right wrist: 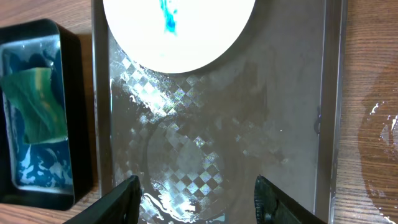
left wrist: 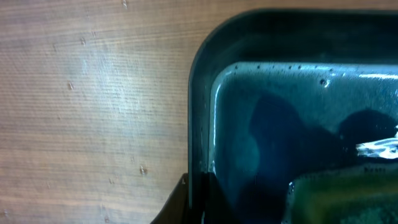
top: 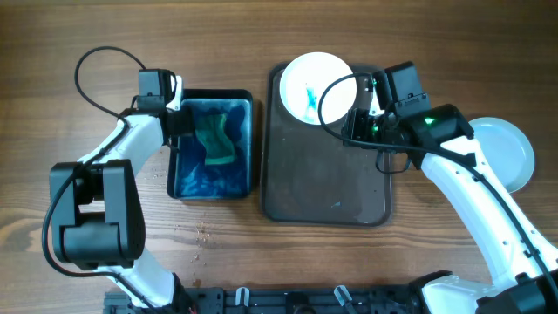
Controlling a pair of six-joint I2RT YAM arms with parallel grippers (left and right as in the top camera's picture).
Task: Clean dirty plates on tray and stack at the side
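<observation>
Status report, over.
Left end effector shut over the basin. Right end effector open above tray. One blue-smeared plate on tray, one white plate aside. Cable loops over the smeared one.

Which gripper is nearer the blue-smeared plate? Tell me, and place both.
Right. The right gripper hangs over the tray just beside the plate; the left gripper is off at the black basin.

A turquoise-smeared plate (top: pixel 316 87) sat flat in the far-left corner of the brown tray (top: pixel 327 187). A plain white plate (top: pixel 507 153) lay beyond its right edge.
</observation>
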